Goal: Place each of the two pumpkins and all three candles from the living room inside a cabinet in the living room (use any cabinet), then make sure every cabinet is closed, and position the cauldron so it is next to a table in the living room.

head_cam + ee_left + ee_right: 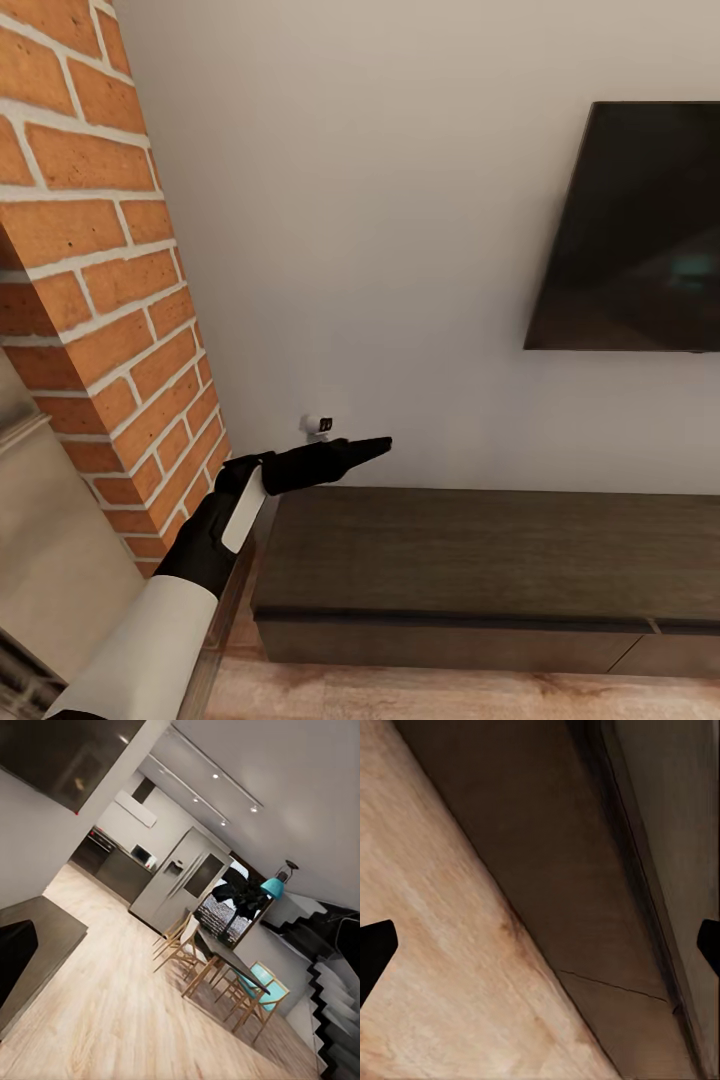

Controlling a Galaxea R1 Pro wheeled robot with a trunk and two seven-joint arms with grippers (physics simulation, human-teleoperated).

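A smooth, matt white wall (400, 200) stands behind the cabinet (480, 545), which is one long, low box of dark brown wood with a fine straight grain, a flat bare top and plain handleless fronts. The fronts are closed; a thin seam between two of them shows near its right end. Left of the cabinet rises a column of rough orange brick (110, 280) with pale mortar lines. Above the cabinet's right part hangs one flat black television (630, 230), glossy and rectangular. Below the cabinet runs a light wooden plank floor (400, 695) with a warm grain. One small white socket (318, 424) sits on the wall just above the cabinet's left end.

The left end effector (375, 445), black and tapered, hovers over the cabinet's left end on a black and white arm; I cannot tell how far its fingers stand apart. In the right wrist view the right end effector (540, 945) is spread wide, one dark fingertip at each edge, above the floor and the cabinet's front.
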